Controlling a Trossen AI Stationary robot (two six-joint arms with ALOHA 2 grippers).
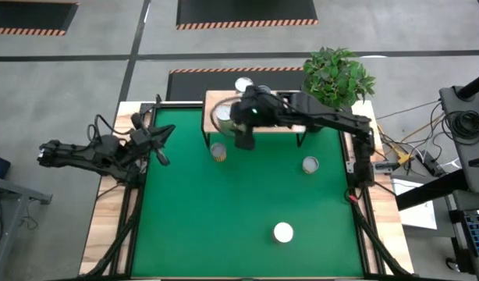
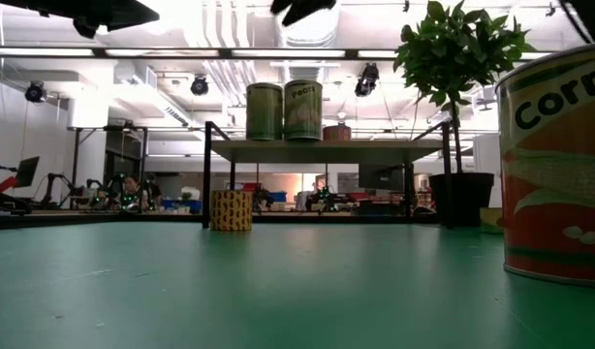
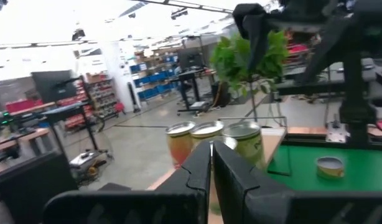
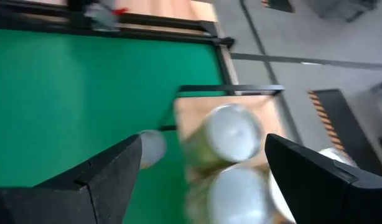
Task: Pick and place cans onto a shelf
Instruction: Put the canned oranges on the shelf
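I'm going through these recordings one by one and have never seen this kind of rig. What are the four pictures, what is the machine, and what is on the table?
These are two dark robot arms at a green-topped table. One picture looks straight down, one looks level along the tabletop, and two come from cameras on the arms' wrists.

The right gripper is above the shelf, a small wooden board on black legs at the table's far edge. Its fingers are spread wide over the cans on the shelf and hold nothing. The left gripper waits at the table's left edge, shut and empty.

Three cans remain on the green: one beside the shelf, one towards the right and one near the front. A potted plant stands at the far right corner.
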